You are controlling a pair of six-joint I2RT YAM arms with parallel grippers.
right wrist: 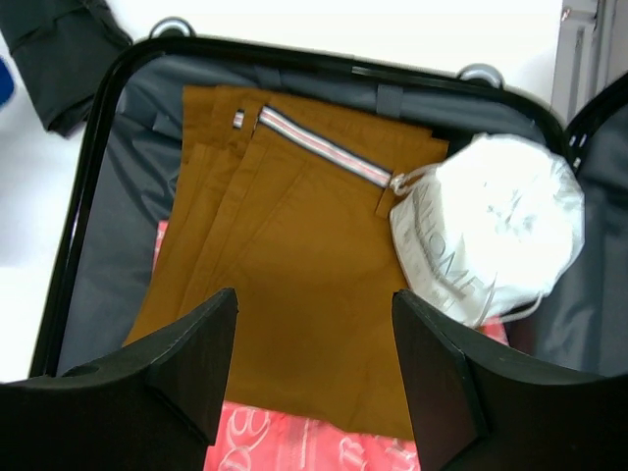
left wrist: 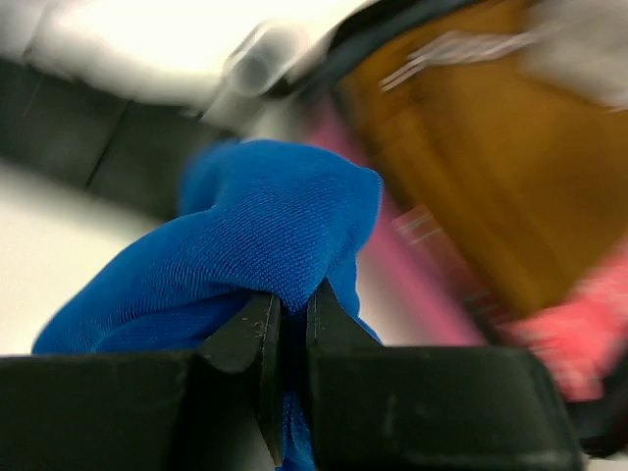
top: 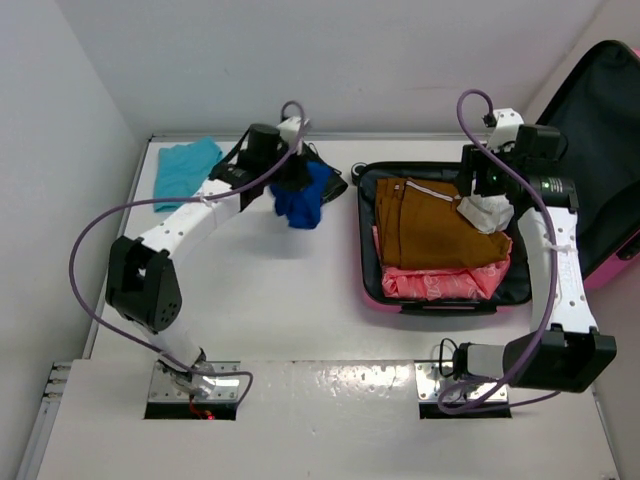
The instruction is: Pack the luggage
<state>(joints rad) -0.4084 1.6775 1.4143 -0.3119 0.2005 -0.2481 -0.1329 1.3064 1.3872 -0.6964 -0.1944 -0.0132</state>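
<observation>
The pink luggage [top: 372, 296] lies open at the right, its lid [top: 610, 130] raised at the far right. Inside lie a folded brown garment [top: 432, 225], a pink-red packet [top: 440, 282] and a white drawstring bag [top: 487, 213]. My left gripper [top: 296, 180] is shut on a blue cloth [top: 302, 203] and holds it above the table, left of the luggage. In the left wrist view the blue cloth [left wrist: 265, 231] bulges over the closed fingertips [left wrist: 292, 304]. My right gripper [right wrist: 314, 299] is open and empty above the brown garment [right wrist: 294, 275], next to the white bag [right wrist: 486, 231].
A teal cloth [top: 183, 170] lies at the table's far left corner. A dark garment [top: 335, 182] lies behind the blue cloth, by the luggage's far left corner; it also shows in the right wrist view [right wrist: 64, 54]. White walls close the left and back.
</observation>
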